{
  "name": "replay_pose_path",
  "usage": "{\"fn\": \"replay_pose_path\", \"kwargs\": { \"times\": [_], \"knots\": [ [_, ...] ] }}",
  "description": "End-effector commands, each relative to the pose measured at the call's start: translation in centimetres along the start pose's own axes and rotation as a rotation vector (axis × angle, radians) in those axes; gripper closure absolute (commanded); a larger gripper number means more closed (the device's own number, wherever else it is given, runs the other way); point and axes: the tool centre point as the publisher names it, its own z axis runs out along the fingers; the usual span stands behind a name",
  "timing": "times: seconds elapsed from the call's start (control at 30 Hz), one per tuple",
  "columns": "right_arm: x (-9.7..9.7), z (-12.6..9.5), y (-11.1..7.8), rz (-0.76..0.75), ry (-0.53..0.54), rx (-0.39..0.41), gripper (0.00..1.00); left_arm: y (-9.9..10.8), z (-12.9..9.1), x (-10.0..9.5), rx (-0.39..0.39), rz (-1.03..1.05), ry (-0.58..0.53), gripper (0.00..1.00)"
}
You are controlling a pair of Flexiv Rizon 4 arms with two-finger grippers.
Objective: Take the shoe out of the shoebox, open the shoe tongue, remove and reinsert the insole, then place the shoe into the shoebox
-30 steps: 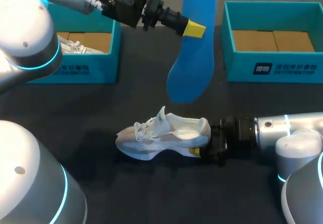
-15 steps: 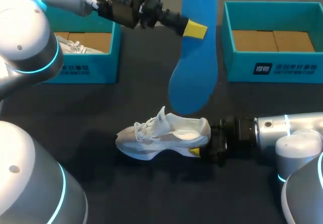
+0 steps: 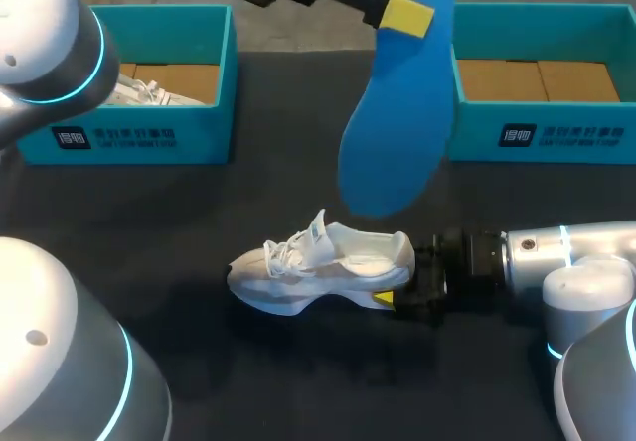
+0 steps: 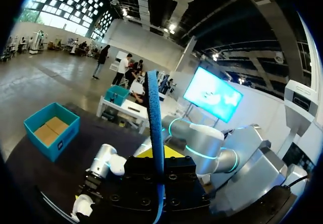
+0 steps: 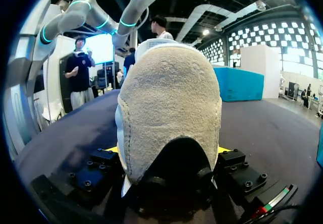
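The white shoe [image 3: 318,267] sits on the dark table [image 3: 298,381]. The right gripper [image 3: 393,298] is at the shoe's heel. Its two fingers press the heel from both sides, so it holds the shoe. The blue insole [image 3: 397,103] hangs in the air above the shoe and does not touch it. The left gripper [image 3: 411,14] pinches the insole near its high end. I think the insole is out now, and putting it back is the job in hand. The next move needs the insole to come down, low end first, into the shoe's hole. Then it must slide toward the toe while the heel is held firm. The teal box [image 3: 542,133] behind the shoe, off to its right, is for later
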Motion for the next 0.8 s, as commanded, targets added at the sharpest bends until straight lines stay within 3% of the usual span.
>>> {"fn": "replay_pose_path", "kwargs": {
  "times": [0.03, 0.17, 0.8],
  "knots": [
    [0.0, 0.2, 0.1, 0.001, 0.001, 0.006, 1.00, -0.2, 0.3, 1.2, 0.004, 0.000, -0.001, 1.00],
    [0.0, 0.2, 0.1, 0.001, 0.001, 0.006, 1.00, -0.6, 0.6, 2.7, 0.001, 0.031, 0.003, 1.00],
    [0.0, 0.2, 0.1, 0.001, 0.001, 0.006, 1.00, -1.0, 0.9, 3.2, -0.003, 0.073, 0.002, 1.00]
  ]
}}
